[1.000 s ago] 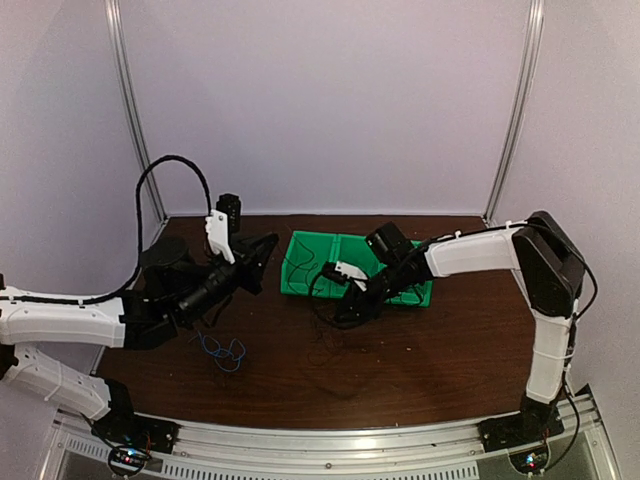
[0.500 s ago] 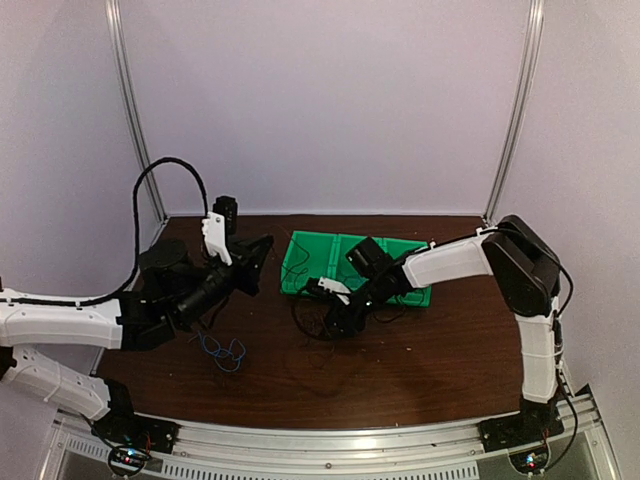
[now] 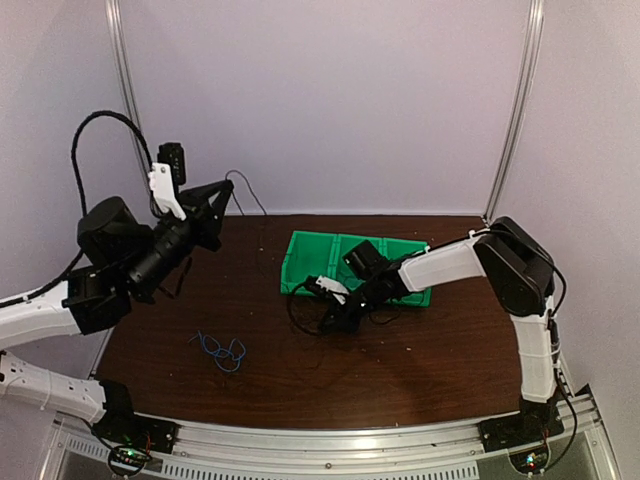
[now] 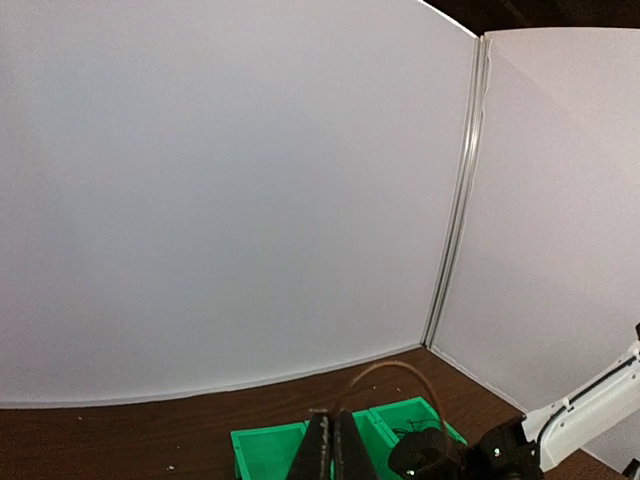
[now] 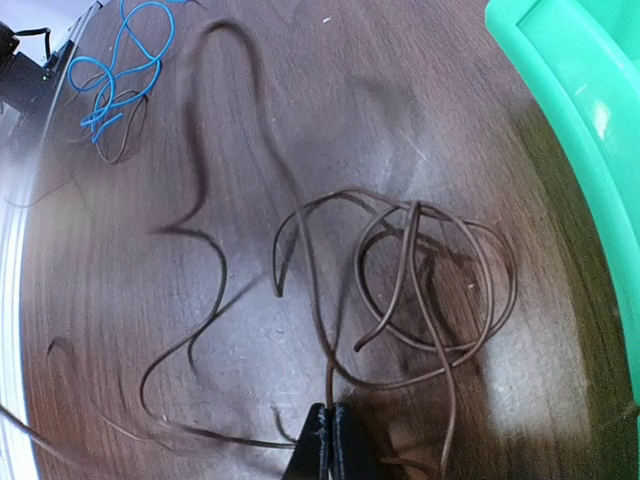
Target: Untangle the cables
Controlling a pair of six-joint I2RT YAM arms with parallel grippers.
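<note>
My left gripper (image 3: pixel 225 183) is raised high at the back left and shut on one thin dark cable (image 3: pixel 248 192), which arcs up from its tips and trails down toward the table. The left wrist view shows its jaws (image 4: pixel 333 425) closed with this cable (image 4: pixel 390 363) bending off to the right. My right gripper (image 3: pixel 332 322) is low over the table in front of the bins. It is shut (image 5: pixel 331 412) on a strand of the dark looped tangle (image 5: pixel 311 281) lying on the wood. A blue cable (image 3: pixel 220 350) lies loose at the front left and also shows in the right wrist view (image 5: pixel 85 72).
Green bins (image 3: pixel 310 262) stand side by side at the table's middle back, just behind the right gripper; they also show in the left wrist view (image 4: pixel 262 450) and the right wrist view (image 5: pixel 570 110). White walls enclose the table on three sides.
My left arm has swung up and to the left, lifting its dark cable off the table. My right gripper has shifted a little left and lower, still on the tangle.
</note>
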